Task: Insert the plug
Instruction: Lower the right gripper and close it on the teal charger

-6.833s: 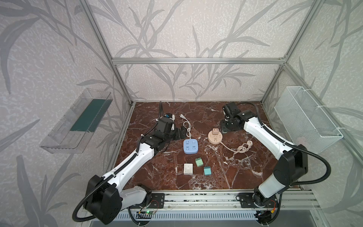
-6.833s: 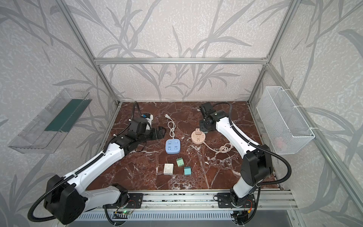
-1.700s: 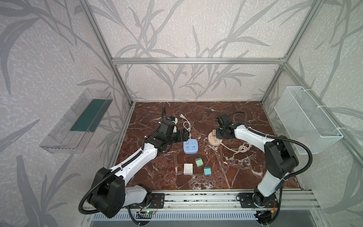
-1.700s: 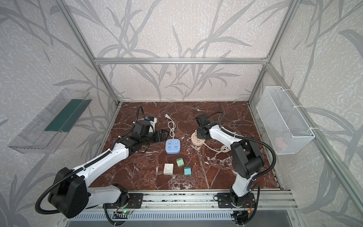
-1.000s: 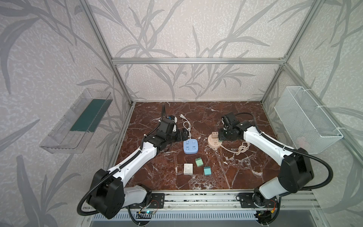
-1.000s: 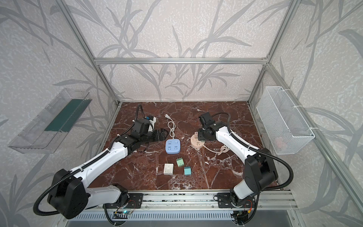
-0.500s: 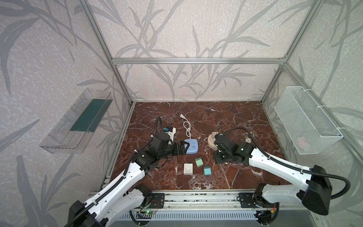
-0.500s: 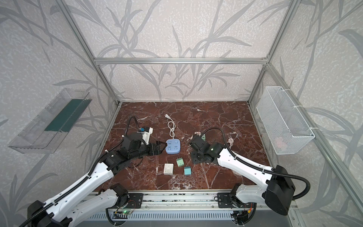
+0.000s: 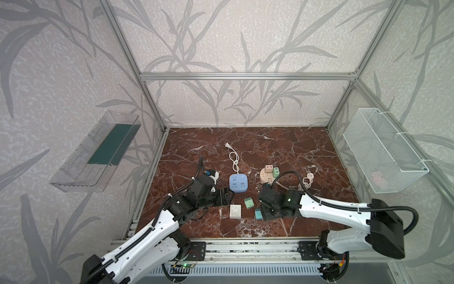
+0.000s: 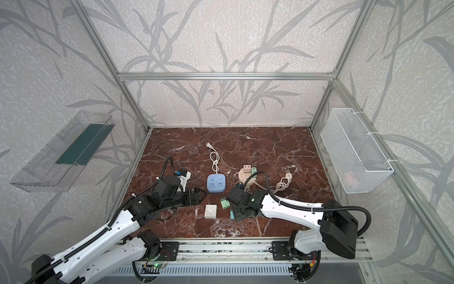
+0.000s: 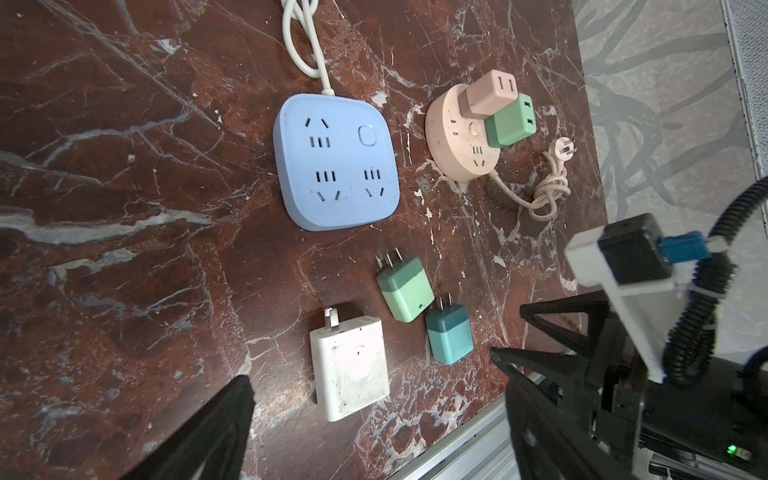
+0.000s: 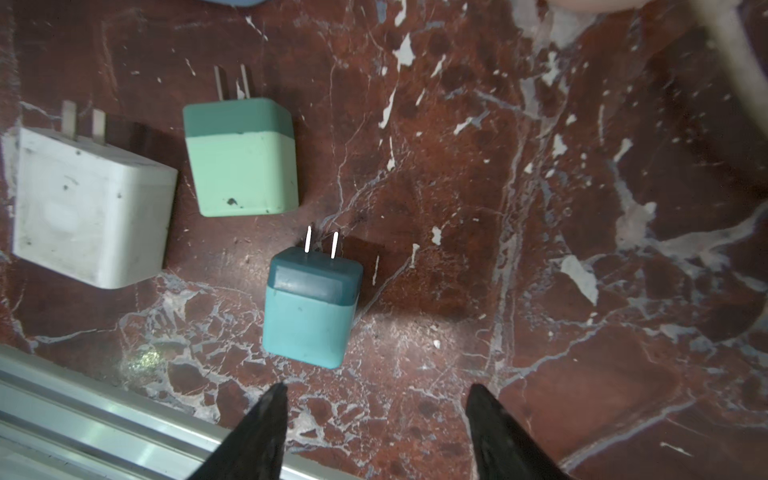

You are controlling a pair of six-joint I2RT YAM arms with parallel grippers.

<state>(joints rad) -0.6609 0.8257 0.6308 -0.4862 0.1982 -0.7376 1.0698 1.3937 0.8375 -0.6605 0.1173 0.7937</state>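
Right tool (image 12: 376,399) is hanging released and empty, just short of the teal plug (image 12: 311,307), which is lying flat on the counter (image 12: 540,208) at frame centre, prongs pointing up-frame. Left tool (image 9: 227,196) is standing released, empty. Plug is looking light, rigid, smooth-sided; I am judging a pinch across its pale body best, clear of the prongs.
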